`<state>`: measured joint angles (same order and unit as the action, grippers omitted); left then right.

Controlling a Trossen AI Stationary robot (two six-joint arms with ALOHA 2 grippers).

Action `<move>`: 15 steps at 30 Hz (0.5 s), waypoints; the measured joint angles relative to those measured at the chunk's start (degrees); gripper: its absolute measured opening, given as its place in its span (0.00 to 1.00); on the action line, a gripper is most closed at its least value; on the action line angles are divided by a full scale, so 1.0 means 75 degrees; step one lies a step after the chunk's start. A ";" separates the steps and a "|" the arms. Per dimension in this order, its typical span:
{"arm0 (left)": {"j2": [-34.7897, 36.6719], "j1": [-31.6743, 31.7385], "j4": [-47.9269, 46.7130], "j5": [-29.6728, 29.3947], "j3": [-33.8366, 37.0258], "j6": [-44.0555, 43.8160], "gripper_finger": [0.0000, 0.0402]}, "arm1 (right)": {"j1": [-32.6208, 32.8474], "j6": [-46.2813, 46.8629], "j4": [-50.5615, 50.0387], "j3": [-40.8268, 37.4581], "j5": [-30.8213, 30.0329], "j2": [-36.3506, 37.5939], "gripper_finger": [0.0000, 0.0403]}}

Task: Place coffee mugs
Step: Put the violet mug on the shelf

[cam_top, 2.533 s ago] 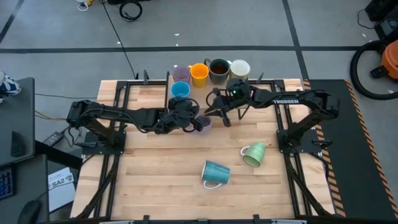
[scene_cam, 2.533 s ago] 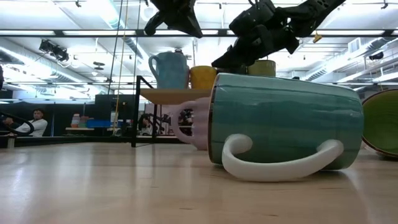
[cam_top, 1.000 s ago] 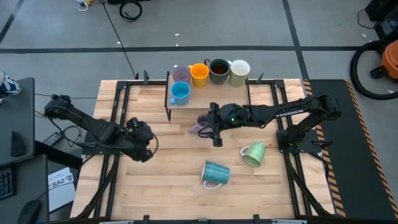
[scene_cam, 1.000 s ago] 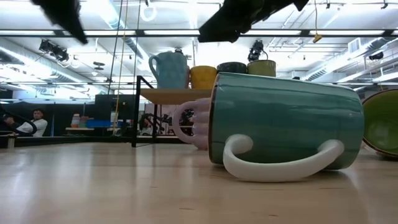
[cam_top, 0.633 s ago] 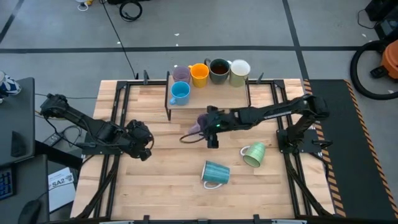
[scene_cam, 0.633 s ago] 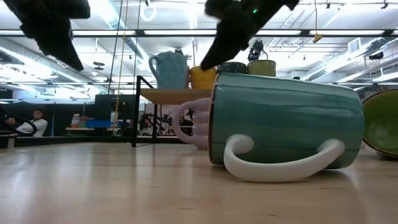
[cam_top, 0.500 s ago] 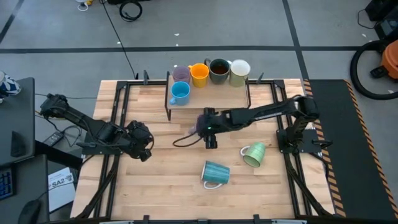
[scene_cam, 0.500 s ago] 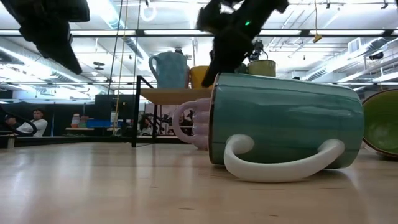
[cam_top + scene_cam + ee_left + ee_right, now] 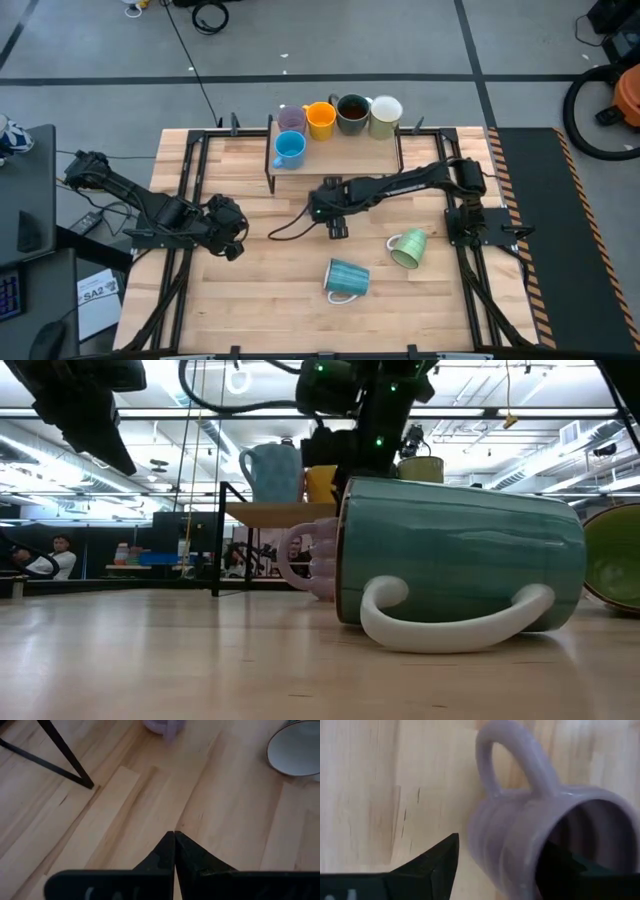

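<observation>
The left gripper (image 9: 232, 228) hangs over the left part of the wooden table (image 9: 270, 290), its fingers (image 9: 172, 851) pressed together on nothing.

On the raised shelf (image 9: 340, 155) at the table's far edge stand five mugs: a lavender mug (image 9: 291, 119) with a blue mug (image 9: 288, 148) just in front of it, then an orange mug (image 9: 320, 119), a dark brown mug (image 9: 352, 111) and a cream mug (image 9: 386, 114) in a row.

At mid-table the right gripper (image 9: 325, 208) reaches over a second lavender mug (image 9: 530, 835), which stands upright on the wood, ribbed body, handle up in the wrist view, mouth open toward the camera. Its fingers (image 9: 432, 862) are apart astride the mug's wall, one outside and one in the mouth; contact is not clear.

Nearer the front a teal mug (image 9: 346, 279) with white handle and white inside lies on its side, and to its right a pale green mug (image 9: 408, 248) lies tipped too.
</observation>
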<state>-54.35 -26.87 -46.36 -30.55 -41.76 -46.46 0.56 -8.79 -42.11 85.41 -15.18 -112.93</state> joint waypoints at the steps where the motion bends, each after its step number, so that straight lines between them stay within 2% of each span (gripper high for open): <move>1: 0.0003 0.0000 0.0020 0.0000 0.0000 0.0053 0.02 | 0.0004 -0.0024 -0.0009 0.0000 0.0005 -0.0043 0.57; 4: 0.0000 0.0003 0.0037 -0.0003 0.0000 0.0079 0.02 | 0.0005 -0.0054 -0.0039 0.0000 0.0009 -0.0064 0.50; 9: 0.0000 0.0003 0.0078 -0.0003 0.0000 0.0082 0.02 | 0.0014 -0.0054 -0.0008 0.0000 0.0014 -0.0048 0.31; 13: 0.0000 0.0003 0.0086 -0.0003 -0.0003 0.0084 0.02 | 0.0017 -0.0216 -0.0131 -0.0023 0.0399 -0.0054 0.13; 15: 0.0000 0.0003 0.0090 -0.0003 -0.0003 0.0087 0.02 | 0.0014 -0.0276 -0.0042 -0.0010 0.0729 -0.0054 0.09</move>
<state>-54.35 -26.85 -45.68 -30.57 -41.78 -45.80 0.67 -10.86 -42.43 85.33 -9.71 -113.34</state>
